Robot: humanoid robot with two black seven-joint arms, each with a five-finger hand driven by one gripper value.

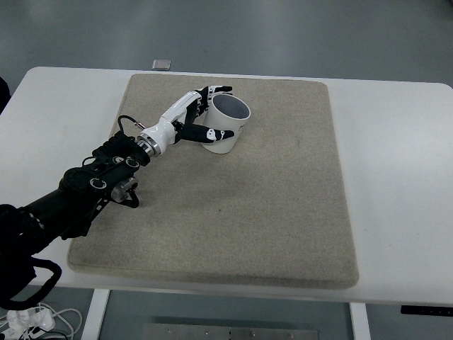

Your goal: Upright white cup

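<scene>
A white cup (228,127) sits on the far middle part of the beige mat (283,212), its open mouth facing up and tilted slightly to the right. My left hand (209,112) reaches in from the lower left and is closed around the cup's left side. The fingers (216,91) curl behind the rim and the thumb (207,134) lies across the front wall. I cannot tell whether the cup's base rests flat on the mat. The right arm is out of view.
The mat covers most of the white table (396,177). A small grey flat object (162,64) is just beyond the table's far edge, near the mat's far left corner. A cable bundle (32,319) hangs below the table's near left edge.
</scene>
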